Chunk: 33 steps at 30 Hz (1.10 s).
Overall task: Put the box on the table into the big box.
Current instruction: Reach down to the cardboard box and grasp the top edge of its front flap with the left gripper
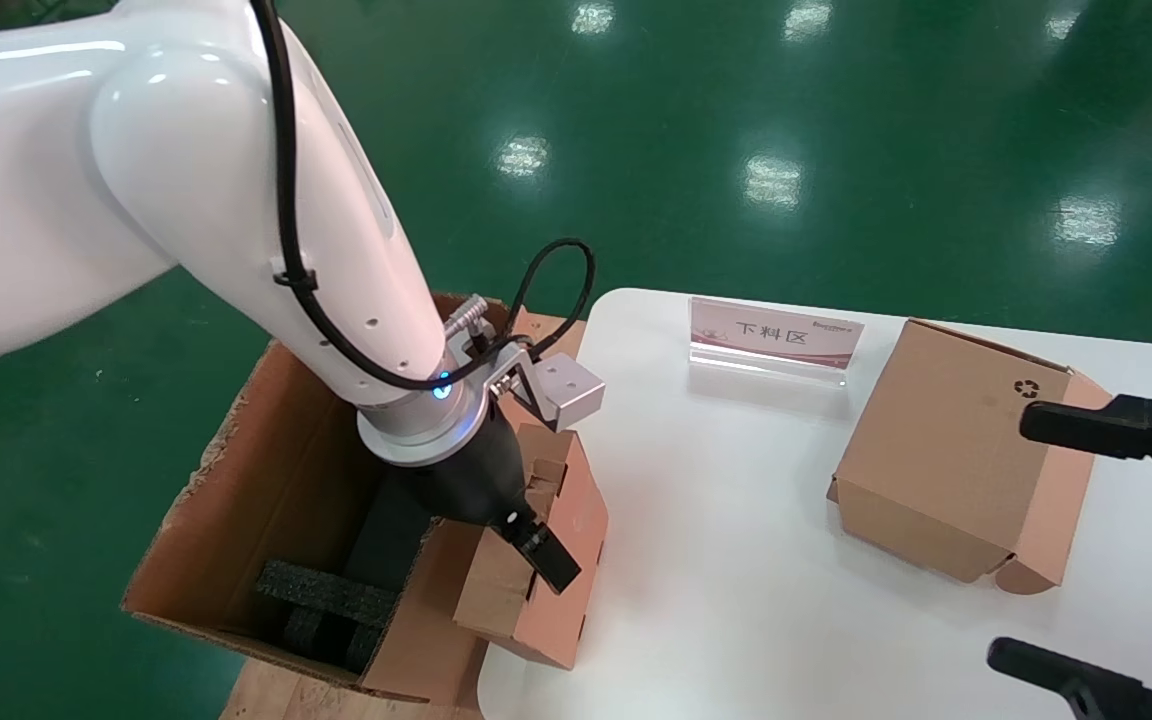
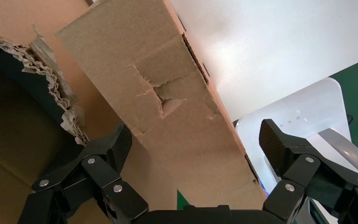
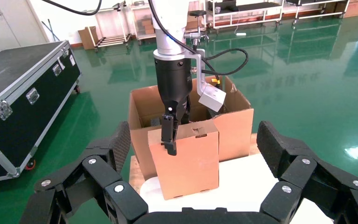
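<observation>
The box, plain brown, stands on end at the left edge of the white table, leaning against the big box. My left gripper reaches down over its top and is open. One finger lies on the table-side face; the other is hidden behind it. In the left wrist view the box fills the gap between the jaws, with a strip of table showing beside one pad. Black foam lies inside the big box. My right gripper hovers open at the right.
A wider brown box with a recycling symbol sits on the table's right half, just left of the right gripper's far finger. An acrylic sign stands at the far edge. A black flight case sits on the green floor beyond.
</observation>
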{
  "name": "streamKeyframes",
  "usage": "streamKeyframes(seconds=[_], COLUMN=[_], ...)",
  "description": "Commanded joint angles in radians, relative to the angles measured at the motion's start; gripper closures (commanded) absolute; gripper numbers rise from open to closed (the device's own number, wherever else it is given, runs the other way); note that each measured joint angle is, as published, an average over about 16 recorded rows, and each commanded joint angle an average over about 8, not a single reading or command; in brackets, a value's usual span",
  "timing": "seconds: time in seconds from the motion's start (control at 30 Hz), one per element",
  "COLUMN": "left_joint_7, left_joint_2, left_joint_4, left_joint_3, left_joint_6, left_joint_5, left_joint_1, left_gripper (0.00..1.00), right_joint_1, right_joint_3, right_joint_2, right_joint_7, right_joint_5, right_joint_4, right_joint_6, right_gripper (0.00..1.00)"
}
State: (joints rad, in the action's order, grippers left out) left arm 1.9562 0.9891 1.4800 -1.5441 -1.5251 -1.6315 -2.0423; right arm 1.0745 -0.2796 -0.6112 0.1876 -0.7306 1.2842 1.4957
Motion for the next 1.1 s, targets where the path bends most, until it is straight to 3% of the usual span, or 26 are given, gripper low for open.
streamKeyframes(seconds=[0.03,1.1], left_joint_7=[0.004,0.009], left_joint_2=[0.002,0.006], left_joint_4=[0.0,0.0], left_joint_3=[-0.001,-0.004], left_joint_6=[0.003,0.007], left_joint_5=[-0.003,-0.008], left_joint_1=[0.003,0.008], left_gripper=[1.0,1.0], right_joint_1=[0.0,0.0], right_joint_3=[0.0,0.0], right_joint_2=[0.0,0.0], right_joint_7=[0.0,0.0], right_joint_5=[0.0,0.0], right_joint_4=[0.0,0.0], right_joint_6=[0.0,0.0], right_gripper=[0.0,0.0])
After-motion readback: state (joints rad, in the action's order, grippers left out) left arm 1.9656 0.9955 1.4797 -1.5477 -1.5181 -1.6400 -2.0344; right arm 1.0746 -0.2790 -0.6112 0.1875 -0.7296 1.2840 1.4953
